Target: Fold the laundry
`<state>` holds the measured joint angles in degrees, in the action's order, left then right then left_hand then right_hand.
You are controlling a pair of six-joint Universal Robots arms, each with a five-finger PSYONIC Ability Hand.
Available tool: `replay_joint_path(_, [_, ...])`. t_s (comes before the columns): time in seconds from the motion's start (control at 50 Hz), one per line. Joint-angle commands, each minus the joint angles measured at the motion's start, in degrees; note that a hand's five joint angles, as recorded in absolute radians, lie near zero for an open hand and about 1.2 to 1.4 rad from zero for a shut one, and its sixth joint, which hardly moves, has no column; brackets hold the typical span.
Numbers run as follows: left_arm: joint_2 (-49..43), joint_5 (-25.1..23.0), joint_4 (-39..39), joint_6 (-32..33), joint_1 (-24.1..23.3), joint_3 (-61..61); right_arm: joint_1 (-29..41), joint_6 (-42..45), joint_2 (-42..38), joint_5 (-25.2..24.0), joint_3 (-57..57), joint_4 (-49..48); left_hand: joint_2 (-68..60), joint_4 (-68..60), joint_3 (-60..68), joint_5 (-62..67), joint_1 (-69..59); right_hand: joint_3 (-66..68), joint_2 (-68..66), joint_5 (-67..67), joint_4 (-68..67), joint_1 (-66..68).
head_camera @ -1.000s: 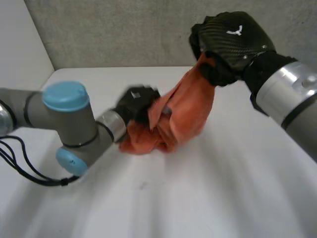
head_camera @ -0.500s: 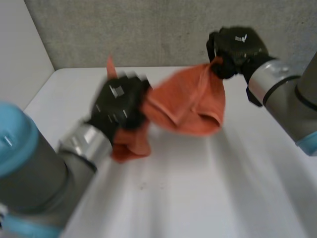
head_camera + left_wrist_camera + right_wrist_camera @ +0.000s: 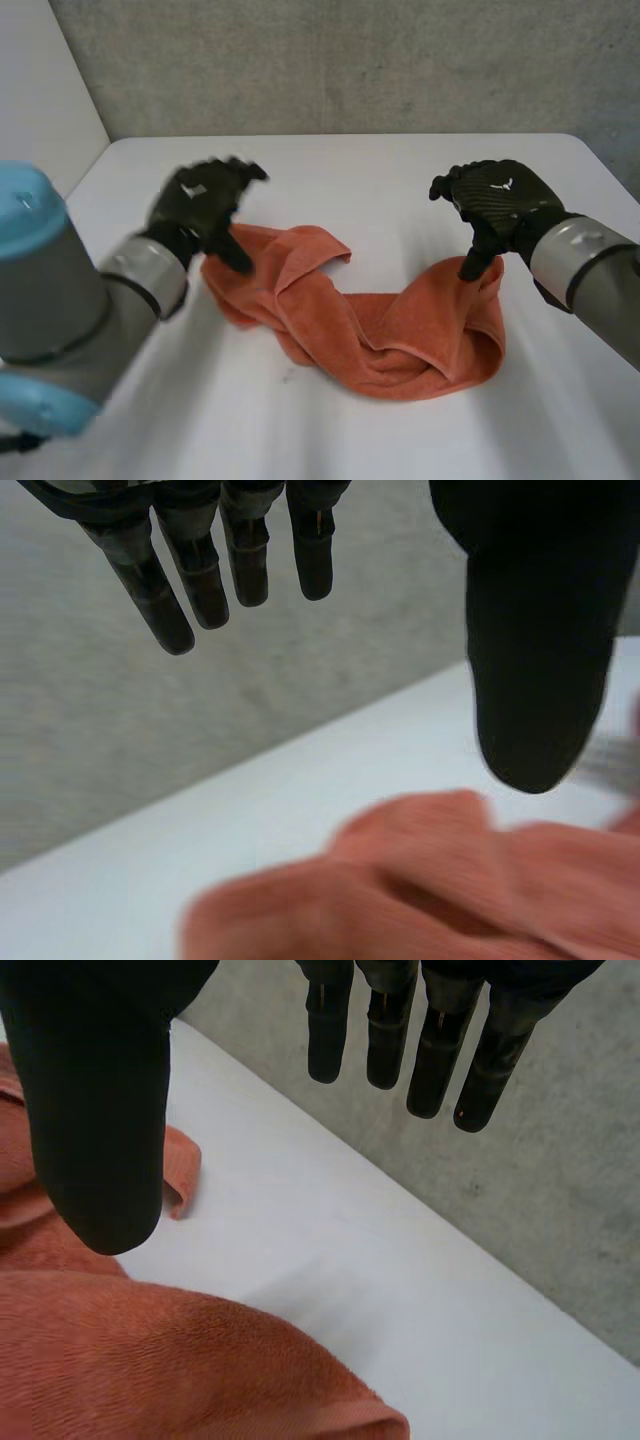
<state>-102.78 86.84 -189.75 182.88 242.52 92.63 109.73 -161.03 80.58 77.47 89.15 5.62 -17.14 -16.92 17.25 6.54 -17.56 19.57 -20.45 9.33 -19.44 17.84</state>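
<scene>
The towel (image 3: pixel 400 335) is orange terry cloth, nappy and matt, its pile finely ribbed in my right wrist view. The table (image 3: pixel 380 180) is smooth, matt white. The wall (image 3: pixel 330 60) looks rough, speckled grey, like concrete. My right hand (image 3: pixel 497 197) has a glossy black woven shell; my left hand (image 3: pixel 200 205) looks black and duller.

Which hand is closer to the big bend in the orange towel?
Right. The right hand is at the end of the towel beside the bend, thumb pointing down. The left hand is over the towel's other end, farther off.
</scene>
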Motion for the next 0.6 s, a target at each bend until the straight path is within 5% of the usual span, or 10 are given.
replay_joint_path(0.02, [-6.02, -9.92, 4.56, 0.28, 5.15, -8.77, 1.36, 0.1, 6.96, -0.83, 9.1, -1.49, -1.15, -1.37, 1.03, 1.75, -0.72, 1.11, -0.23, 1.35, -1.24, 2.85])
replay_joint_path(0.14, [-13.74, -16.43, 10.08, 5.7, 5.07, -16.14, 4.95, 0.54, 3.64, -0.13, 14.98, -6.04, -0.98, -1.2, 0.87, 1.58, -0.56, 1.11, -0.23, 1.35, -1.25, 2.85])
replay_joint_path(0.5, [-23.61, -14.86, 12.65, 17.68, 1.11, -19.85, 7.43, 3.79, -9.29, 4.53, 16.58, -15.46, -1.32, -1.54, 1.2, 1.91, -0.89, 2.95, -2.07, 3.2, -3.09, 4.69])
replay_joint_path(0.6, [-24.57, -14.77, 12.92, 19.7, 0.76, -19.77, 7.69, 4.06, -11.67, 4.62, 15.79, -18.53, -13.39, -13.61, 13.28, 13.99, -12.97, 22.71, -21.83, 22.95, -22.84, 24.45])
